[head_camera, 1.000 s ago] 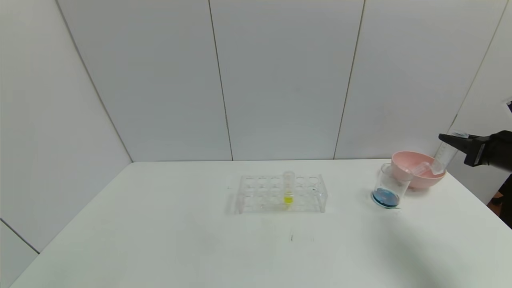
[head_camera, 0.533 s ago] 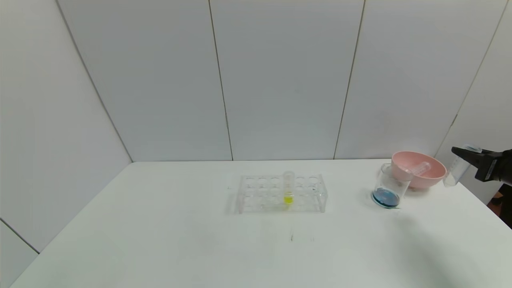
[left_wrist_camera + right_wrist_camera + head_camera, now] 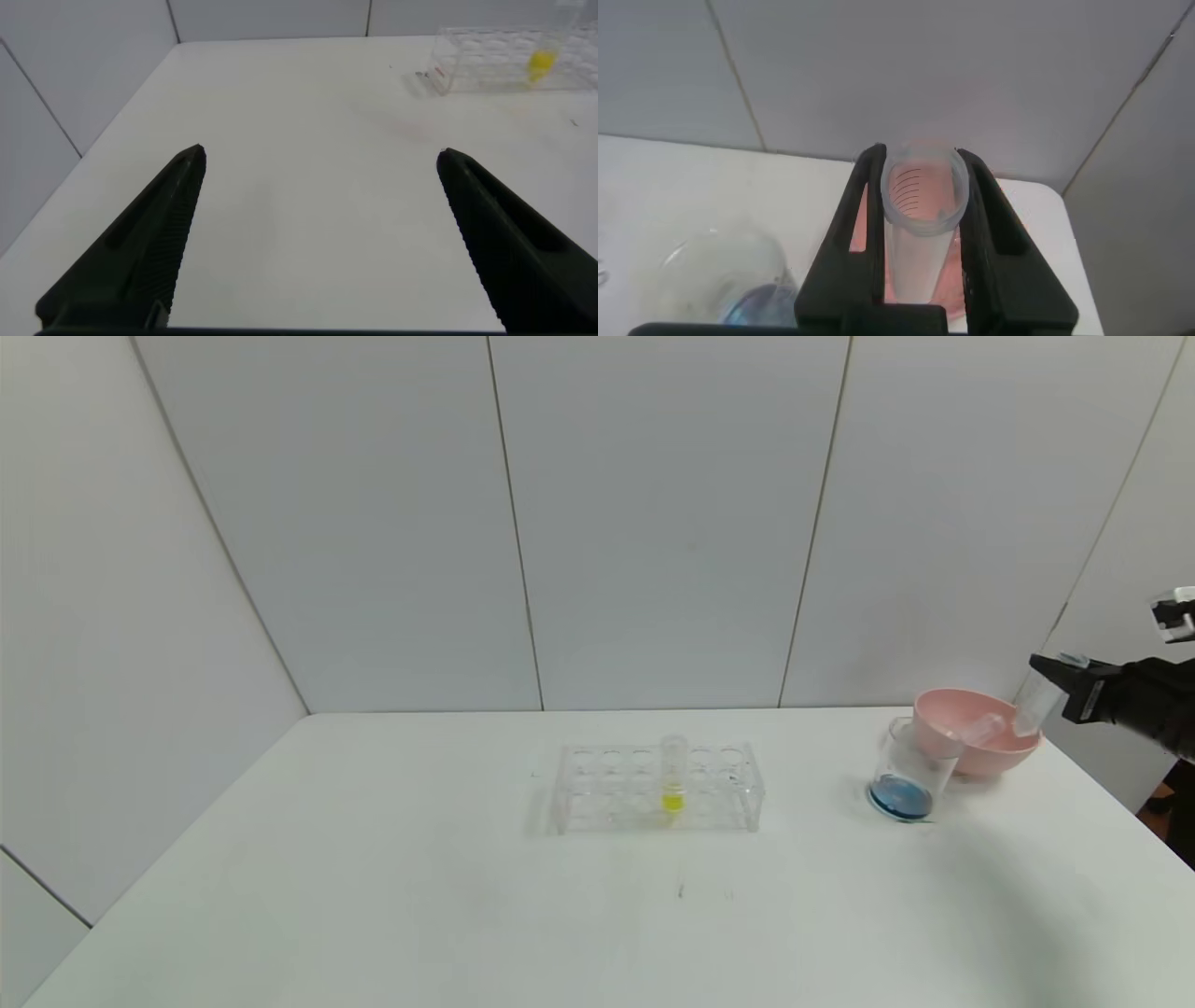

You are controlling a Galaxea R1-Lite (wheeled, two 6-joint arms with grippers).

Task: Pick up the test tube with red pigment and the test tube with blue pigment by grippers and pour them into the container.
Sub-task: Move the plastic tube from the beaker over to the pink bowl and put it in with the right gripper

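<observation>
My right gripper [image 3: 1047,665] is shut on an empty clear test tube [image 3: 1031,706], held by its rimmed mouth and hanging tilted over the far right rim of the pink bowl [image 3: 980,763]. The right wrist view shows the tube [image 3: 920,233] between the fingers of the right gripper [image 3: 920,157], with no liquid in it. The container, a clear beaker [image 3: 910,761] with dark blue liquid in its bottom, stands just left of the bowl and also shows in the right wrist view [image 3: 719,275]. A second empty tube [image 3: 982,726] lies in the bowl. No tube with red or blue liquid shows. My left gripper [image 3: 320,154] is open over bare table.
A clear tube rack [image 3: 658,787] with a yellow-liquid tube [image 3: 673,782] stands mid-table; it also shows far off in the left wrist view [image 3: 486,61]. The white table [image 3: 373,896] ends just right of the bowl. Walls close behind.
The right gripper with the tube first dropped and moved right, off the bowl, then rose and came back left over the bowl's rim. Nothing else moved.
</observation>
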